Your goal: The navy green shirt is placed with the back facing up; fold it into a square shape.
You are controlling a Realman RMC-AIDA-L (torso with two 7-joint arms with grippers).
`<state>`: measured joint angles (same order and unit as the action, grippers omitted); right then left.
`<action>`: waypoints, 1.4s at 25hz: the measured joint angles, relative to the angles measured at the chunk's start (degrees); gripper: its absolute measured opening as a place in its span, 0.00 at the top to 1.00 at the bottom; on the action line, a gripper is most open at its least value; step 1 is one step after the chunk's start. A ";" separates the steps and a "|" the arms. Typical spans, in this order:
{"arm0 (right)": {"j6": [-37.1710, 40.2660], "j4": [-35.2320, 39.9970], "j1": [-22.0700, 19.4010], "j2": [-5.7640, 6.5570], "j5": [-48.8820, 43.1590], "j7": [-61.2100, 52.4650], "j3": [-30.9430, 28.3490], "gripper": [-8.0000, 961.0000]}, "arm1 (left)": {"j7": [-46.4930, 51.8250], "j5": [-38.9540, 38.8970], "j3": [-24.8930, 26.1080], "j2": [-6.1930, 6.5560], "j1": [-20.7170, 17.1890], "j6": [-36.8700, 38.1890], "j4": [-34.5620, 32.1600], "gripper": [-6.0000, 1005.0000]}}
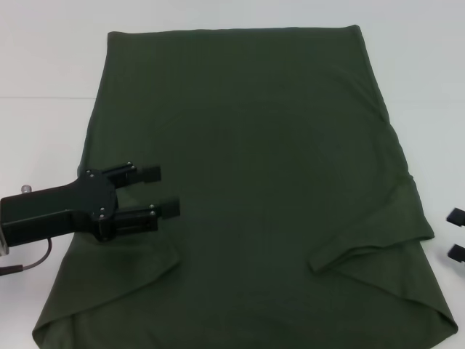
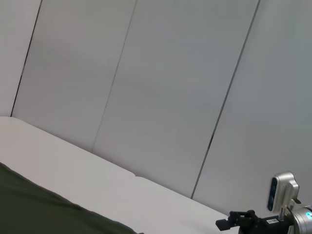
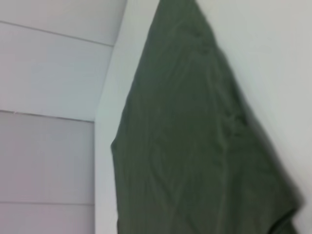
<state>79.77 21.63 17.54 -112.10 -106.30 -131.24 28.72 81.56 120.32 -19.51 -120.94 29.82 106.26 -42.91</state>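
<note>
The navy green shirt point(image 1: 254, 174) lies flat on the white table, with both sleeves turned inward near the front at the left point(image 1: 138, 273) and the right point(image 1: 363, 254). My left gripper point(image 1: 163, 190) hovers over the shirt's left side, just behind the folded left sleeve, open with nothing between its fingers. Only the two black fingertips of my right gripper point(image 1: 458, 234) show at the right edge, apart from each other and just off the shirt's right side. The shirt point(image 3: 195, 146) fills the middle of the right wrist view. A corner of the shirt point(image 2: 34, 214) shows in the left wrist view.
The white table point(image 1: 43, 87) extends around the shirt on the left, back and right. Grey wall panels point(image 2: 161, 87) stand behind the table. The right arm's camera point(image 2: 282, 192) shows far off in the left wrist view.
</note>
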 joint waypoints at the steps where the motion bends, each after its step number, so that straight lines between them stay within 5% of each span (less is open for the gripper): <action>1: -0.34 -0.01 -0.11 0.21 -0.29 -0.42 0.00 0.04 | 0.00 0.00 0.00 0.00 0.02 0.00 0.01 0.16; 35: -9.47 -0.18 6.85 -0.07 -7.33 -3.26 0.33 0.04 | 0.00 0.00 -0.09 -0.35 0.07 -0.30 0.03 0.16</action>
<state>70.30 21.45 24.39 -112.17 -113.63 -134.50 29.05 81.56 120.32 -19.60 -121.29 29.88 105.96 -42.89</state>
